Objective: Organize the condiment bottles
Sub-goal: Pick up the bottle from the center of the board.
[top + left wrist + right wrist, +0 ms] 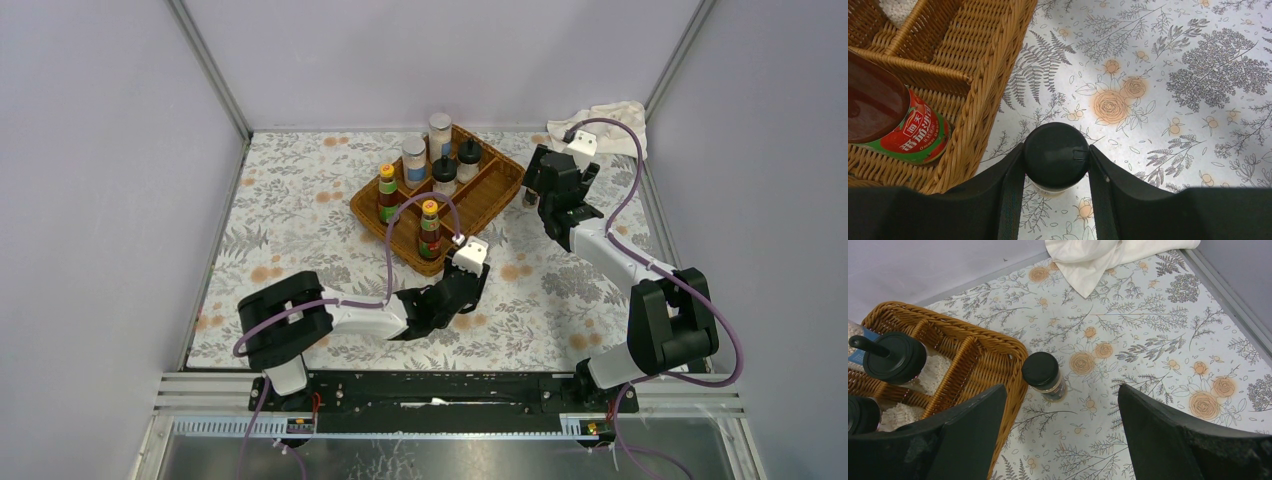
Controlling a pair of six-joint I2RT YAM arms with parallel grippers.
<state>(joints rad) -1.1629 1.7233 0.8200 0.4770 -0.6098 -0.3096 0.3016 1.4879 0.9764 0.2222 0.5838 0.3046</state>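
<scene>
My left gripper [1056, 159] is shut on a black-lidded spice jar [1056, 155] that stands on the floral table just right of the wicker tray [993, 75]. A red-labelled sauce bottle [903, 132] stands in the tray's near compartment. From above, the left gripper [468, 282] covers its jar. The tray [497, 196] holds two sauce bottles [388, 193], two white shakers [415, 162] and two black-lidded bottles [444, 172]. My right gripper [1061, 390] hangs open above another black-lidded jar [1043, 374], which stands on the table beside the tray's corner [1013, 360].
A crumpled white cloth [1098, 255] lies at the far right corner by the metal frame edge [1233, 300]. Purple walls close in the table on three sides. A black-lidded bottle [893, 357] stands in the tray's far compartment.
</scene>
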